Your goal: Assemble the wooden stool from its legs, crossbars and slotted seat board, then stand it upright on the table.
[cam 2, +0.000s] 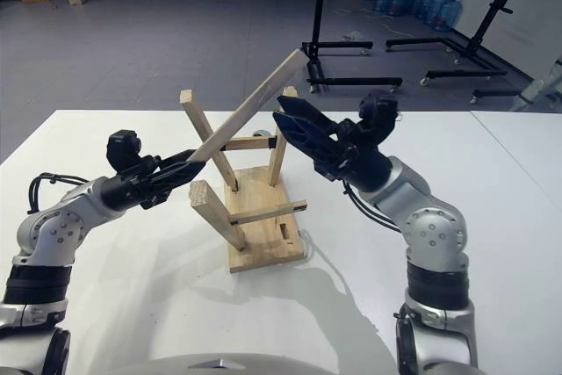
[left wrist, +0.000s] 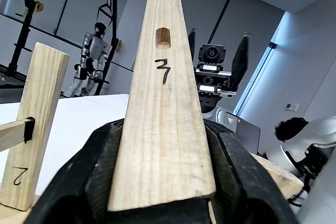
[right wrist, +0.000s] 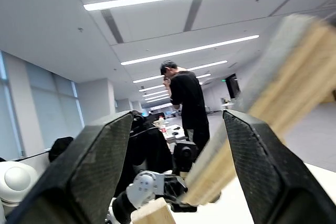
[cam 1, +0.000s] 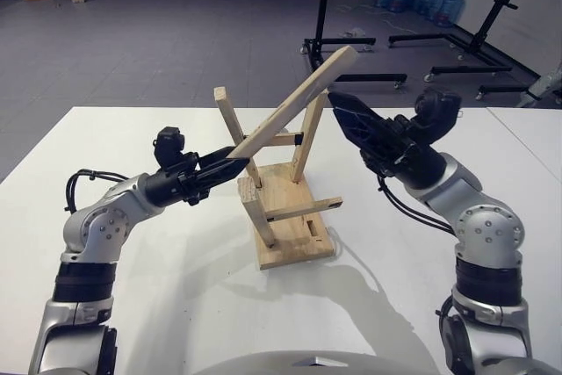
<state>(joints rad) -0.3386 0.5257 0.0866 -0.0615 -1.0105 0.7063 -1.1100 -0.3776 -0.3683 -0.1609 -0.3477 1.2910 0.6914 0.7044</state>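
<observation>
1. While the seat board (cam 1: 294, 250) lies flat on the table (cam 1: 132, 305) with its underside up, three legs already stand in it: two at the back (cam 1: 228, 120) (cam 1: 307, 138) and one at the front left (cam 1: 259, 212).
2. A crossbar (cam 1: 281, 140) joins the two back legs. A second crossbar (cam 1: 303, 210) runs from the front left leg and ends free over the board, with nothing on its far end.
3. The fourth leg (cam 1: 299, 103) is not yet fitted. The left gripper (cam 1: 230, 164) is clamped on its lower end and holds it slanting up and across the half-built frame.
4. The right gripper (cam 1: 344, 113) hangs by the upper part of that leg with its fingers partly open. The right wrist view shows the wood passing beyond them without being gripped.
5. Judged from this, roughly three quarters of the assembly is done.
6. What is left is to seat the last leg in the empty slot (cam 1: 314, 230) at the front right, mate it with the free crossbar end, then turn the stool over onto its feet.
</observation>
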